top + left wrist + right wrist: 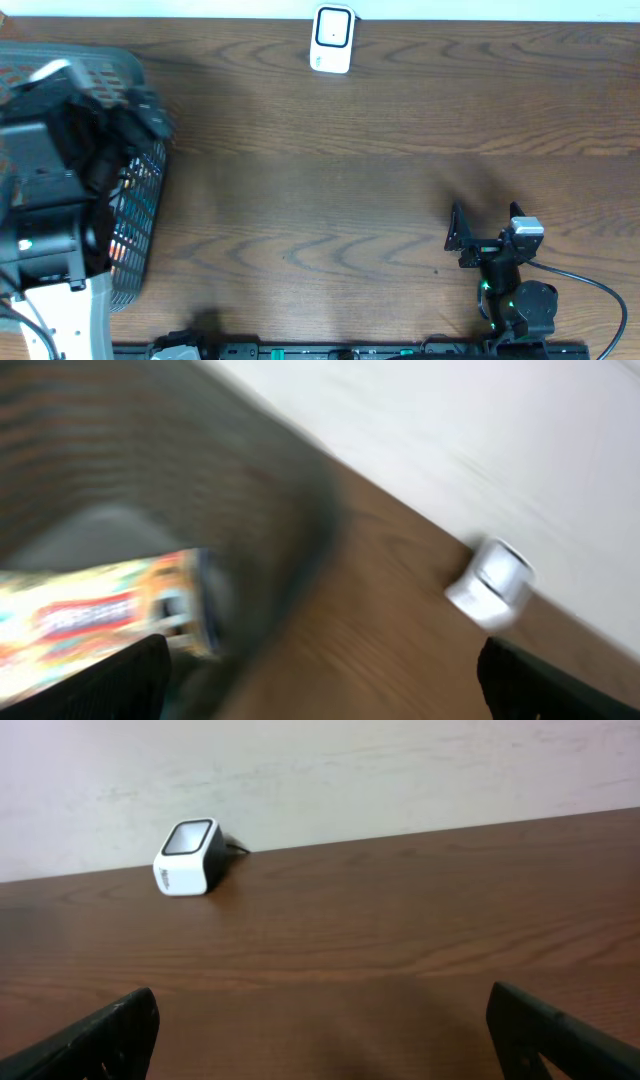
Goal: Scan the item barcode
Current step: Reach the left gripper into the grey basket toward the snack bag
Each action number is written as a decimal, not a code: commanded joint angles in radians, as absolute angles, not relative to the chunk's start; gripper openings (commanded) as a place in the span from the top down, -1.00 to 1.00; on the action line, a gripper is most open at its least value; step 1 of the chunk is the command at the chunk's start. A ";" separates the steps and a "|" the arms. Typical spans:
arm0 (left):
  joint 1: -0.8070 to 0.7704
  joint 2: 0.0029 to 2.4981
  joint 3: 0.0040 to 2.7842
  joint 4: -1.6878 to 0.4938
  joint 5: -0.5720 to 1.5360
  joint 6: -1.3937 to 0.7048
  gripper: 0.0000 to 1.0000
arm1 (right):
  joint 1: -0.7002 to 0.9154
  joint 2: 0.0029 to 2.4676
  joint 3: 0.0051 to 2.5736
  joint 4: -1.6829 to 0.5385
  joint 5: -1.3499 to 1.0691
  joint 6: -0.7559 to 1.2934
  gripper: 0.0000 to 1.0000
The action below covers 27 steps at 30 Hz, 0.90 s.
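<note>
Left gripper (320,695): its two fingers stood wide apart and held nothing; it hung over the basket, and its own view was blurred.
Right gripper (320,1040): also spread wide and holding nothing, low above the table at the near right side, facing the scanner.
Colourful packet (100,615): it lay inside the basket, close to the wall; the print was too blurred to read.
Basket (140,210): dark mesh, at the left edge of the table, partly hidden under the left arm.
Scanner (332,38): white with a pale, dark-rimmed window, at the far edge of the table, well apart from both grippers.
Table (350,170): brown wood.
</note>
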<state>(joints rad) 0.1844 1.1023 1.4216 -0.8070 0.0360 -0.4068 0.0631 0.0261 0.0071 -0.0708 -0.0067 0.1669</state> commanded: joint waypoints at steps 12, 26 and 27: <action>0.686 1.347 1.402 -1.080 0.057 -0.814 -0.96 | 0.066 0.027 0.006 -0.075 -0.002 0.152 -0.99; 0.690 1.702 1.396 -0.886 0.267 -0.925 -0.96 | 0.066 0.027 0.006 -0.075 -0.002 0.152 -0.99; 0.688 1.723 1.396 -0.868 0.289 -0.940 -0.96 | 0.066 0.027 0.006 -0.075 -0.002 0.152 -0.98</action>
<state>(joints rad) 0.6865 1.6684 1.4017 -0.9039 0.1711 -0.8982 0.0631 0.0261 0.0071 -0.0708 -0.0067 0.1669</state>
